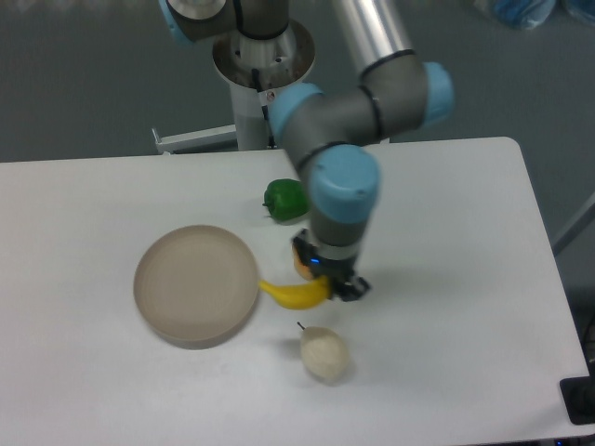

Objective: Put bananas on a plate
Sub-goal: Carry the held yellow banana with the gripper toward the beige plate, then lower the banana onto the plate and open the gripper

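The yellow banana is just right of the beige plate, its left tip at the plate's rim. My gripper is right over the banana's right end, which it hides. The black fingers are closed on the banana. The plate has nothing on it.
A green pepper sits behind the gripper, near the arm's base. A pale cream pear-like fruit lies just in front of the banana. The table's right edge runs at the far right.
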